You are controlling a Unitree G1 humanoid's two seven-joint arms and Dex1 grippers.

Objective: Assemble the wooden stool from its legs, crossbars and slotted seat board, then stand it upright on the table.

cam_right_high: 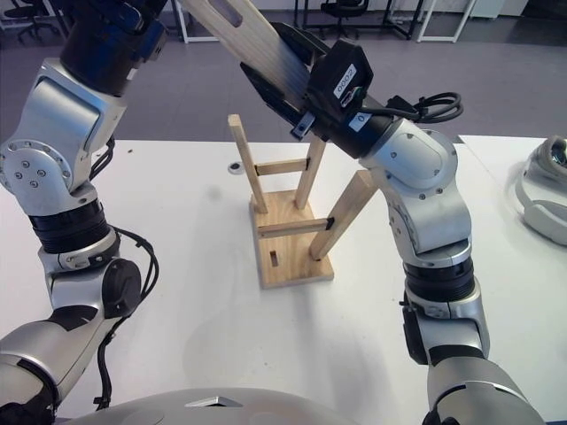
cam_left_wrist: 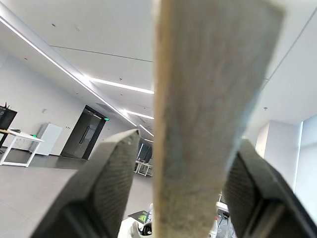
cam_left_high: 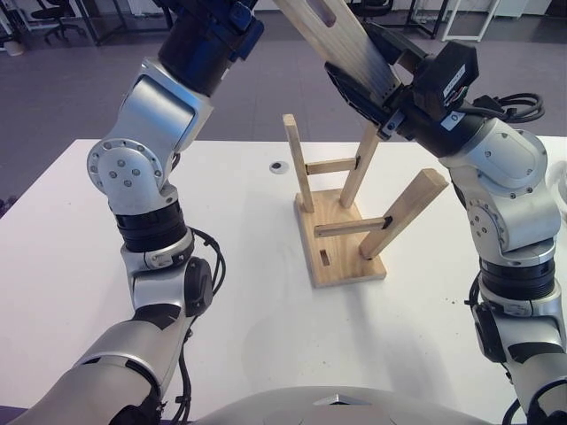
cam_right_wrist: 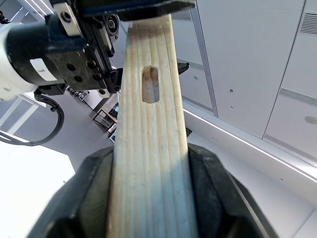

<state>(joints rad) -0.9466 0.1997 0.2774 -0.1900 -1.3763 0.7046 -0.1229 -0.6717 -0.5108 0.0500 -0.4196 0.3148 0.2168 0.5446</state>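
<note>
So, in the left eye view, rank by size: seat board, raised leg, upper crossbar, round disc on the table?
Top spot unsure: seat board or raised leg, which is nearer the camera and cut off.
Then upper crossbar.
Then round disc.

Your two head eyes looked forward and down over both arms onto the table [cam_left_high: 71,230], slightly offset from each other and sharing the stool [cam_left_high: 341,221] at middle distance. Your left wrist camera sat close behind the left gripper [cam_left_wrist: 187,141], facing up the wooden leg [cam_left_wrist: 198,74] toward the ceiling. Your right wrist camera, close behind the right gripper [cam_right_wrist: 151,163], faced along that leg to the left gripper.
</note>
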